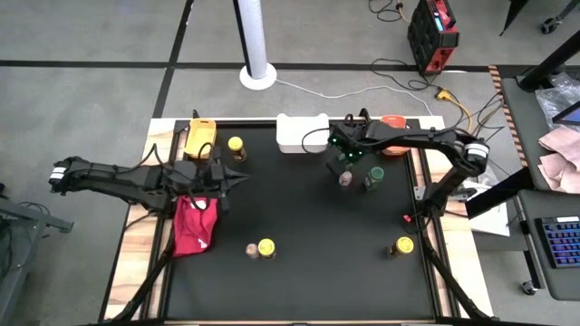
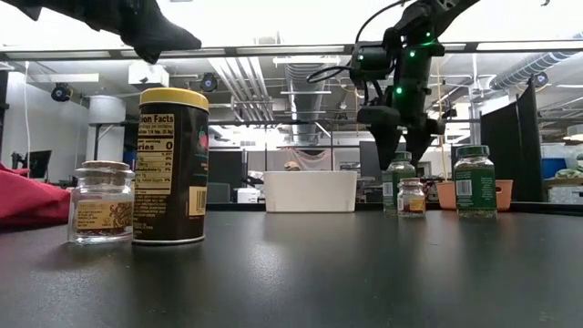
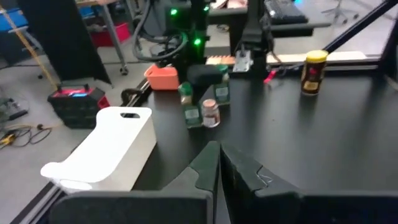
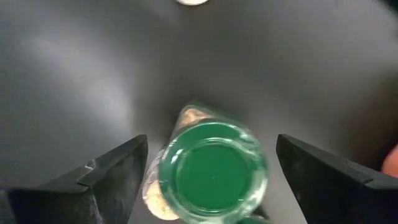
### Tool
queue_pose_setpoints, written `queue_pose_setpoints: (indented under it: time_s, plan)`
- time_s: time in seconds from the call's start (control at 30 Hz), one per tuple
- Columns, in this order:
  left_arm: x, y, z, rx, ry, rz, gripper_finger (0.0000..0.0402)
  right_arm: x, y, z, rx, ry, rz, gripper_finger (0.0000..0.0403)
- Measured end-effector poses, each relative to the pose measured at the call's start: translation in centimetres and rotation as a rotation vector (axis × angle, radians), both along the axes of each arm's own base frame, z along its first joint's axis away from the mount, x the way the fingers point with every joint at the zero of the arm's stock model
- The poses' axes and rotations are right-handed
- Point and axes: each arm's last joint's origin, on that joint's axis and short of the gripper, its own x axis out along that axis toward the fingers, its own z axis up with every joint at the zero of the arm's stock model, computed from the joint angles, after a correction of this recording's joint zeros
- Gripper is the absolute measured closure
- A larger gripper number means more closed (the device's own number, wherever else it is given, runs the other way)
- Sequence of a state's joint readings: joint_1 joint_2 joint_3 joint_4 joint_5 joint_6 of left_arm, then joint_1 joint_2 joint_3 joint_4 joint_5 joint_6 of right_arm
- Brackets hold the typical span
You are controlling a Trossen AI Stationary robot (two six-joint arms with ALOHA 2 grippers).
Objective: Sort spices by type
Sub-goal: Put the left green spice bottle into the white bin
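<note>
The jar under the right gripper has a green lid. The mat is black, the cloth red, the bin white.

A red cloth lies near yellow, white and orange trays.

Grey floor crossed by black tape lines surrounds the table. A white pole stands behind it. Ceiling ducts run overhead.

Robotics lab; exposed ceiling ducts; floor cables; keyboard on side desk.
</note>
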State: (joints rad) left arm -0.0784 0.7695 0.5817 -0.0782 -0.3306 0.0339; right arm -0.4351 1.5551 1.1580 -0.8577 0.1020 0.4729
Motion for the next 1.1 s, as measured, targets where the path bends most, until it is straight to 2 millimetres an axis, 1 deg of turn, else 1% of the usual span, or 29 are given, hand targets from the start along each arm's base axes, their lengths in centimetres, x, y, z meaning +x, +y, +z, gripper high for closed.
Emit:
queue_pose_setpoints:
  time_s: [0.1,0.23,0.43,0.6,0.77,0.87,0.97,1.03,1.1]
  plan:
    - [0.0,0.0,-0.3,0.001,0.01,0.003,0.0402,0.2,-0.1,-0.4,0.01,0.004,-0.008,0.0084]
    - [0.0,0.0,-0.5,0.024,0.019,-0.003,0.0402,0.2,-0.1,-0.5,0.014,0.0,-0.031,0.0127]
    - [0.0,0.1,0.6,0.106,0.009,0.003,0.0402,0.2,-0.1,-0.3,0.006,-0.008,-0.051,0.0207]
    - [-0.1,0.4,0.8,0.133,0.024,0.102,0.0402,0.2,-0.1,-0.3,0.007,-0.008,-0.056,0.0209]
    - [0.0,0.4,0.3,0.142,0.063,0.118,0.0402,0.2,-0.1,0.1,0.013,-0.001,-0.066,0.0209]
    - [0.0,0.4,0.1,0.153,0.085,0.132,0.0402,0.4,-0.2,1.3,0.007,-0.017,-0.068,0.0209]
    - [0.1,0.5,0.2,0.142,0.062,0.149,0.0402,0.6,-0.3,3.0,0.006,-0.019,-0.069,0.0209]
    - [0.3,0.5,-0.3,0.123,0.055,0.157,0.0402,0.7,-0.4,4.4,0.007,-0.021,-0.076,0.0209]
    - [0.5,0.4,-1.1,0.14,0.095,0.15,0.0402,0.9,-0.4,5.8,0.001,-0.031,-0.075,0.0209]
